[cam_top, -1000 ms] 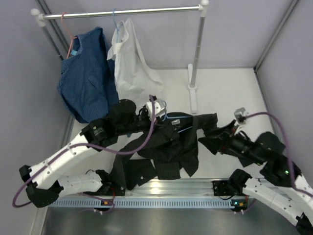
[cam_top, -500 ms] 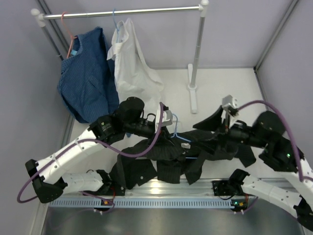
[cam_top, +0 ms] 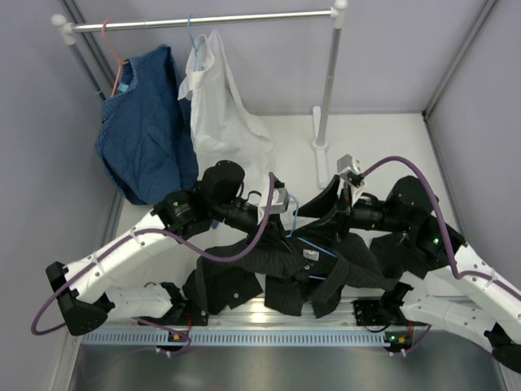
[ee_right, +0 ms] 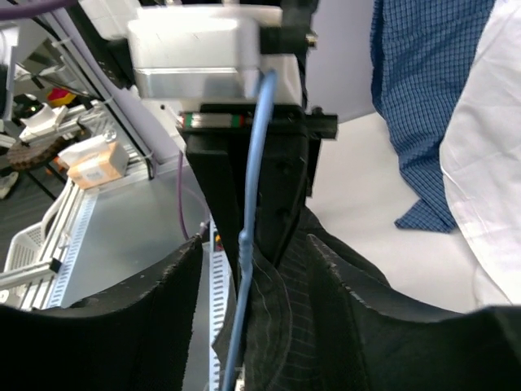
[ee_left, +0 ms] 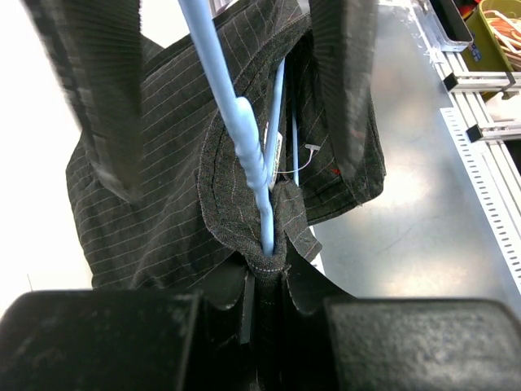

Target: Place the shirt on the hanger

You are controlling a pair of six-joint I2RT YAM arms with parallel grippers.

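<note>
The black pinstriped shirt (cam_top: 285, 269) hangs between the arms above the table, with the light-blue wire hanger (cam_top: 291, 213) inside its collar. My left gripper (cam_top: 281, 208) is shut on the collar fabric (ee_left: 244, 220) right at the hanger's neck (ee_left: 248, 134); its jaws (ee_left: 273, 281) pinch the cloth. My right gripper (cam_top: 324, 208) faces it, open. Its fingers (ee_right: 167, 318) stand on either side of the hanger's neck (ee_right: 254, 163) and the collar (ee_right: 281, 326) without closing on them. The right gripper (ee_right: 252, 248) holds nothing.
A clothes rack (cam_top: 203, 19) stands at the back, its right pole (cam_top: 330, 81) close behind my right arm. On it hang a blue shirt (cam_top: 142, 130) on a pink hanger and a white shirt (cam_top: 216, 106) on a blue hanger. An aluminium rail (cam_top: 277, 334) runs along the near edge.
My right gripper has moved left and up from the shirt's right side to the hanger's neck. The left gripper has moved the collar toward the near edge, and the shirt now hangs spread out.
</note>
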